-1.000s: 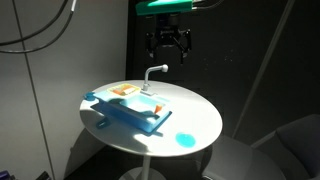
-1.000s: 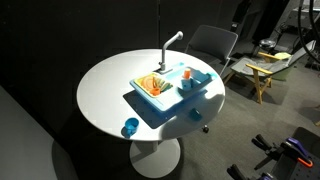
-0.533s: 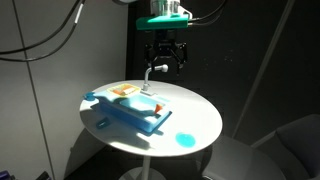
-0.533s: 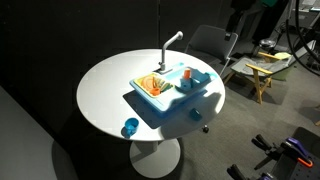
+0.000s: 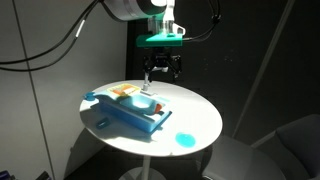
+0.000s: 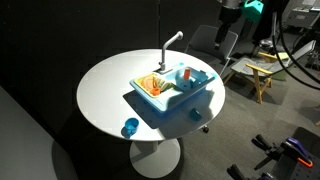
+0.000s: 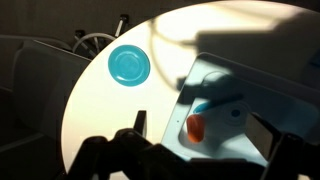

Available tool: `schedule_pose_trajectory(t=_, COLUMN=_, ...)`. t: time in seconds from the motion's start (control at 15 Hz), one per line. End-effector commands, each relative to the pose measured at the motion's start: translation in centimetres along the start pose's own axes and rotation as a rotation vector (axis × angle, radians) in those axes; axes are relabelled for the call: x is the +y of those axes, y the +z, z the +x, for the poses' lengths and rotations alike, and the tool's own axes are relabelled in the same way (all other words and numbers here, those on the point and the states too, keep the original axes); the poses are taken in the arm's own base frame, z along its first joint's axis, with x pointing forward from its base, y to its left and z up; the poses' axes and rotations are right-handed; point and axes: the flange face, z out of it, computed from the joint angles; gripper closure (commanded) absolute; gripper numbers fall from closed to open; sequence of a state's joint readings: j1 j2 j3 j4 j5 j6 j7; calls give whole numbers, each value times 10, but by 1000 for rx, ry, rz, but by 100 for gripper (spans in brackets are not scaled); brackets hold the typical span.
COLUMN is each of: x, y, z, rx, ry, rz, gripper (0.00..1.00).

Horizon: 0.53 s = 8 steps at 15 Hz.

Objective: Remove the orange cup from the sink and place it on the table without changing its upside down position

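In an exterior view the arm is cut off at the top edge and the claw [image 5: 163, 68] hangs above the far end of the sink [image 5: 130, 108], covering only part of the white faucet; the orange cup shows there as an orange bit in the sink. In the wrist view the claw's own dark fingers [image 7: 140, 125] fill the lower edge and hide the near part of the desk [image 7: 95, 110]; they stand wide apart with nothing between them, so the claw is open. The orange cup [image 7: 195, 127] shows between them from above, and it seems to sit in the sink's shadowed basin [image 7: 235, 95], though its way up is hard to judge; in an exterior view it is a small orange shape in the sink. The sink's other compartment holds a flat orange-tan patch [image 6: 152, 85]. A small round blue dish [image 6: 130, 127] lies on the desk well apart from the sink, near the rim.
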<state>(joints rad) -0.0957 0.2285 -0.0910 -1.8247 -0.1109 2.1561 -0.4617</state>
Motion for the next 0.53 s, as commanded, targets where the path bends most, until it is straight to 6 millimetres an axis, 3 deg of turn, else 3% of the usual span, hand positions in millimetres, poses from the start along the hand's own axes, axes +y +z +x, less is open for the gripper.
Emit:
schedule_pose_trajectory(t=0.0, x=-8, y=14, z=8, rx=18, ry=-53, rz=-2, gripper=0)
schedule_pose_trajectory(t=0.47, x=-32, y=47, z=17, rx=30, ry=-142, rz=20, gripper=0)
